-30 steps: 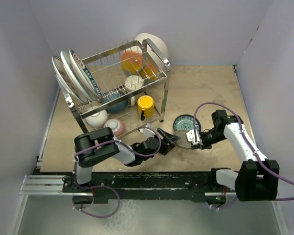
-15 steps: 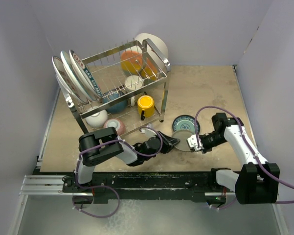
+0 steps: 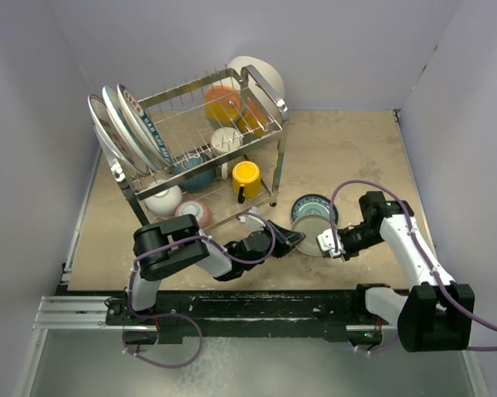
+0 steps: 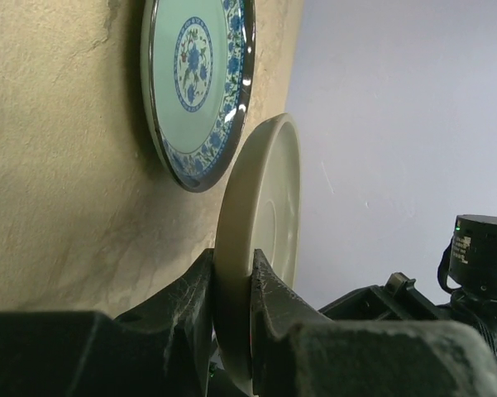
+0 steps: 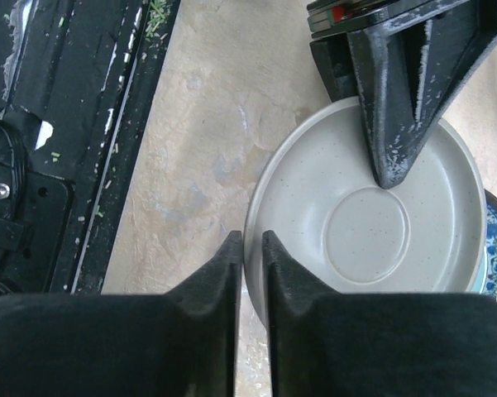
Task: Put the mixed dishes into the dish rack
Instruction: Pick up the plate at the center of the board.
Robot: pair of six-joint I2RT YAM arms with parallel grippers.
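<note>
A speckled grey plate (image 3: 312, 234) is held just above the table between both arms, partly over a teal blue-flowered plate (image 3: 313, 207) lying flat. My left gripper (image 3: 293, 240) is shut on its left rim; in the left wrist view the plate (image 4: 265, 207) stands edge-on, pinched between the pads of the left gripper (image 4: 231, 281), with the teal plate (image 4: 194, 74) behind. My right gripper (image 5: 252, 244) straddles the opposite rim of the grey plate (image 5: 372, 223), jaws nearly together. The dish rack (image 3: 274, 112) stands at the back left.
The rack holds upright plates (image 3: 124, 124) on its left, orange dishes (image 3: 223, 103), a white bowl (image 3: 256, 74), a yellow cup (image 3: 246, 175), a white bowl (image 3: 163, 200) and a small patterned bowl (image 3: 194, 213) below. Walls close in on three sides.
My left gripper has closed from wide open onto the grey plate's rim. The right gripper has shifted slightly toward the near edge with the plate, and its jaws have eased a little.
</note>
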